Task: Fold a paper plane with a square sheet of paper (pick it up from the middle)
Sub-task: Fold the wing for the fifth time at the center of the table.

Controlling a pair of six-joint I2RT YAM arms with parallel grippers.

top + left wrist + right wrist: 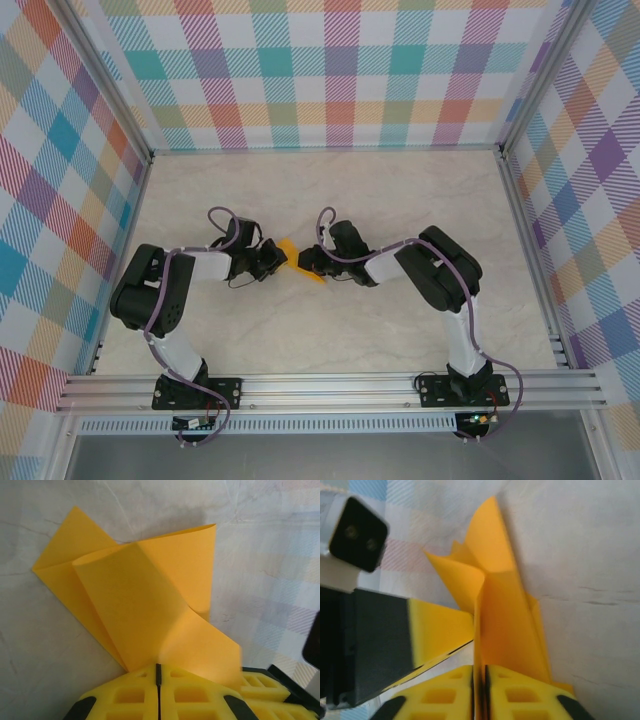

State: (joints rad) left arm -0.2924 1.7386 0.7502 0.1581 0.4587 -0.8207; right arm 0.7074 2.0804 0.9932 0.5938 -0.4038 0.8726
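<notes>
Folding appears mid-sequence. The thin orange-yellow square sheet of paper (288, 248), creased into layered flaps, sits at the centre of the pale marbled table (400, 200), between both arms. The left gripper (158, 672) is clamped on one edge. The right gripper (480, 672) has its pads almost together, with a fold in the slit. The next move likely calls for one side to release and re-pinch. In the top view the long axis runs obliquely, far-left to near-right.

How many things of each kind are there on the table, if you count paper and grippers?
paper: 1
grippers: 2, the left gripper and the right gripper
total: 3
</notes>
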